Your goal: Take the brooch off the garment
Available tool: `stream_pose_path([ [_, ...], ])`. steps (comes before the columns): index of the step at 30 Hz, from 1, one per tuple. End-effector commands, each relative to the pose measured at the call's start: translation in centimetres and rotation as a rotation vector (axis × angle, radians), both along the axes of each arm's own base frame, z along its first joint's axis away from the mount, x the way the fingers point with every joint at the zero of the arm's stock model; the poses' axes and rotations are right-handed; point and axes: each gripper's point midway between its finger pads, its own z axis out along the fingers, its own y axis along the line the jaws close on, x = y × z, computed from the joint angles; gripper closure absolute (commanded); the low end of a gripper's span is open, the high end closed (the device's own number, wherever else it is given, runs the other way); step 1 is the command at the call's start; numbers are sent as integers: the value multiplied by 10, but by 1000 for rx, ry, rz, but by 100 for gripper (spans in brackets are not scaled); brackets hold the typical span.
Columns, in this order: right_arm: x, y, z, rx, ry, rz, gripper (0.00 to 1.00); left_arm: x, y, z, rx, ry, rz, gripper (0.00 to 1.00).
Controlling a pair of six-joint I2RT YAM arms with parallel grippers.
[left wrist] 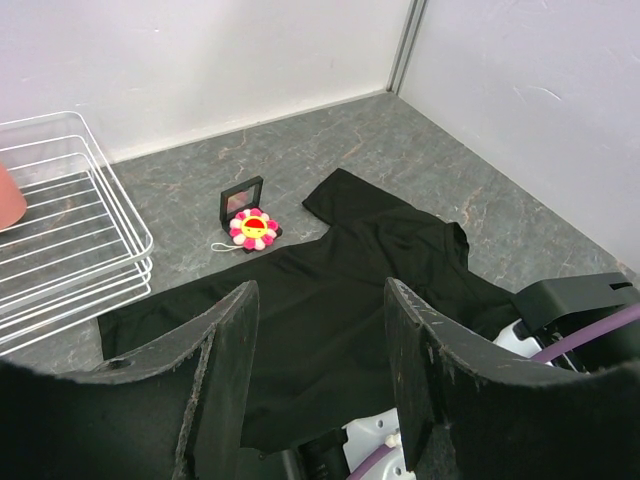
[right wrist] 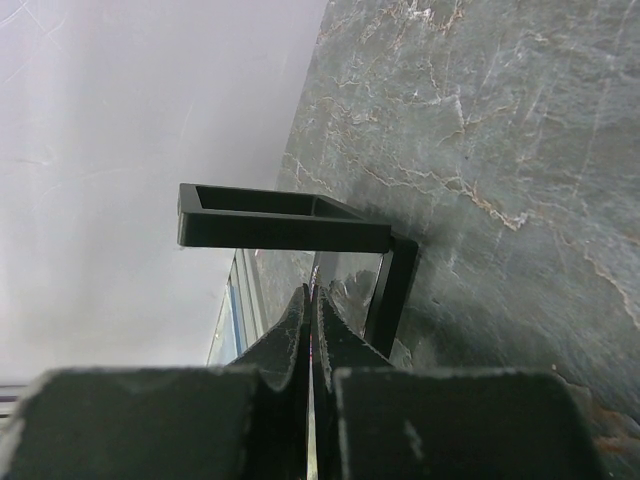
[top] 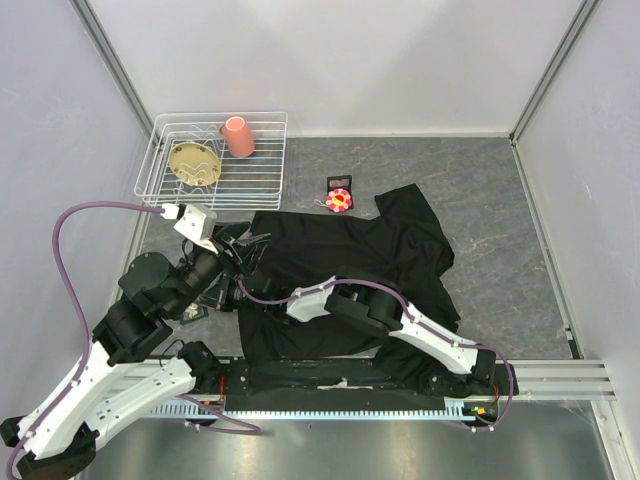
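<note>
The garment (top: pixel 340 265) is a black short-sleeved shirt spread on the grey stone floor, and the left wrist view shows it too (left wrist: pixel 330 290). The brooch (top: pixel 340 199) is a pink, yellow and red flower. It lies just beyond the shirt's far edge, apart from the cloth, on the base of a small open black mirror case (left wrist: pixel 242 197). The brooch (left wrist: pixel 252 228) has a thin white loop. My left gripper (left wrist: pixel 322 300) hangs open over the shirt's left part, holding nothing. My right gripper (right wrist: pixel 311 292) is shut, pointing at a black frame (right wrist: pixel 285 230).
A white wire basket (top: pixel 220 117) at the back left holds a pink cup (top: pixel 238 136) and a tan dish (top: pixel 193 162). The right arm (top: pixel 340 303) lies across the shirt's near part, under the left gripper. Walls close in the left, back and right.
</note>
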Motion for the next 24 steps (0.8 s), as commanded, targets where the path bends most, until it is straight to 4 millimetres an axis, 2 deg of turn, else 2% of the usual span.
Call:
stream_pose_path([
  [1, 3, 4, 17, 73, -14, 3, 99, -3, -1, 23, -85, -29, -7, 41],
  [4, 4, 3, 16, 82, -4, 0, 98, -2, -1, 22, -81, -28, -9, 41],
  [11, 6, 3, 13, 63, -4, -10, 82, -2, -2, 18, -77, -22, -12, 41],
  [24, 6, -5, 13, 28, -28, -36, 71, -4, -1, 12, -78, -17, -12, 41],
])
